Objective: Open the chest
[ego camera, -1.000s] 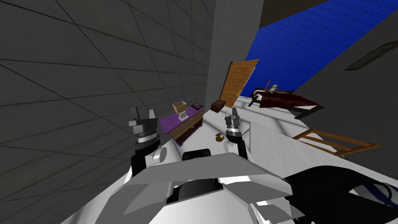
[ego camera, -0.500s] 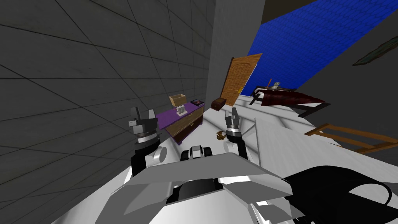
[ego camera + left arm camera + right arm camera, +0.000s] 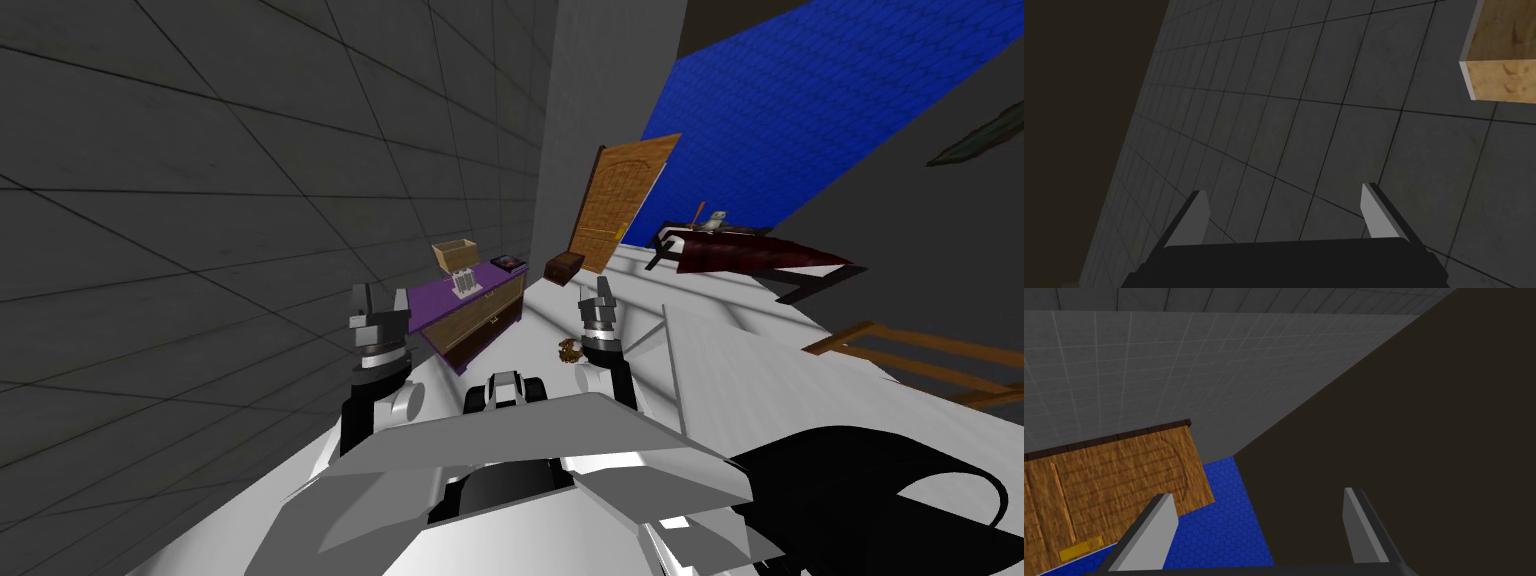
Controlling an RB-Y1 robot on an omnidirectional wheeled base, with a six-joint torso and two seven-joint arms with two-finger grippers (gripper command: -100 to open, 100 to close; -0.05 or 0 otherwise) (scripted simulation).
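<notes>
**A:** Where is the chest?

**B:** The small dark brown chest (image 3: 563,268) sits on the pale floor, far ahead. It is just left of the wooden door (image 3: 612,205) and beyond the far end of the purple-topped dresser (image 3: 470,312). It is well apart from both my hands.

**A:** And your jaws?

**B:** Both are released. My left gripper (image 3: 380,302) is raised beside the grey tiled wall (image 3: 200,200), near the dresser's near end, with its fingers spread and nothing between them. My right gripper (image 3: 598,292) is raised too, its fingers apart and empty, pointing towards the door.

**A:** Anything closer in?

**B:** A small brown object (image 3: 568,350) lies on the floor just left of my right forearm. A bed (image 3: 760,258) with a dark red cover stands far right.
</notes>
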